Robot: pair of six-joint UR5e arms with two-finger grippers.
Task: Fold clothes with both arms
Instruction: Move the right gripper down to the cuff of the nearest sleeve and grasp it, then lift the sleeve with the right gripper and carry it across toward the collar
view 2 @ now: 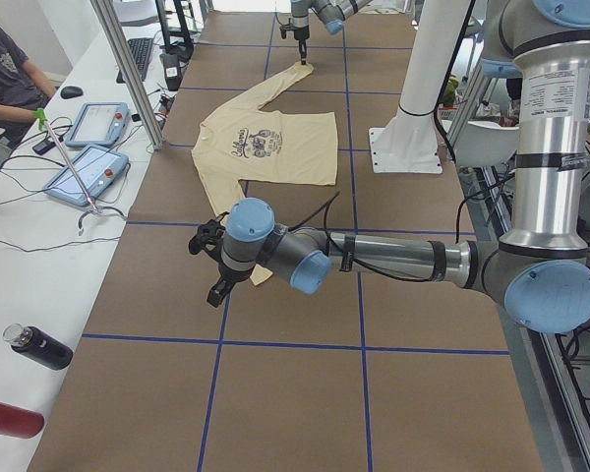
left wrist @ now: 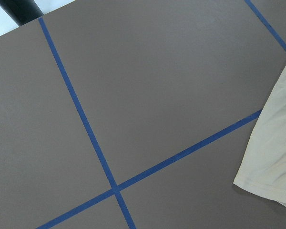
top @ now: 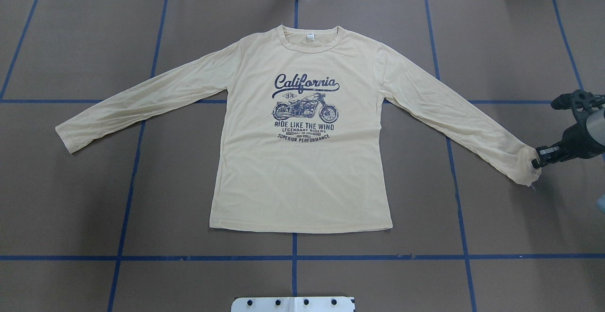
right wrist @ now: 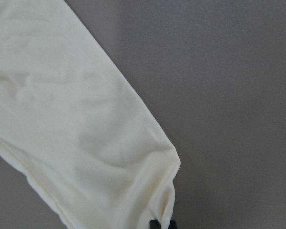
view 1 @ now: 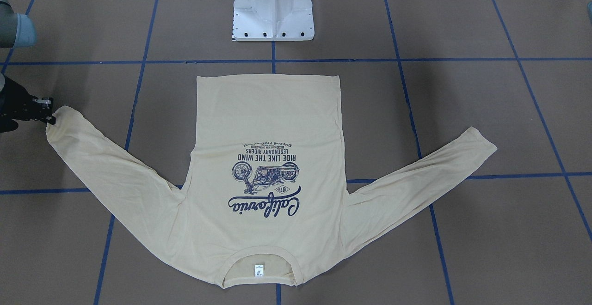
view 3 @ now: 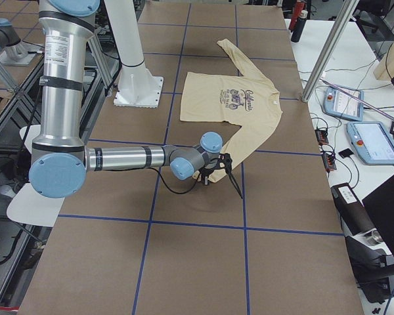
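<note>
The cream-yellow shirt lies flat and print up on the brown table, both sleeves spread out to the sides. My right gripper is at the end of the right sleeve, shut on its cuff. In the right wrist view the cuff bunches against a dark fingertip. My left gripper shows only in the exterior left view, hovering just past the other sleeve's cuff; I cannot tell whether it is open or shut. The left wrist view shows that cuff lying loose.
The white pedestal base stands behind the shirt's hem. Blue tape lines grid the table. A side bench holds teach pendants and bottles, with a person's arm on it. Metal poles stand at the table edge.
</note>
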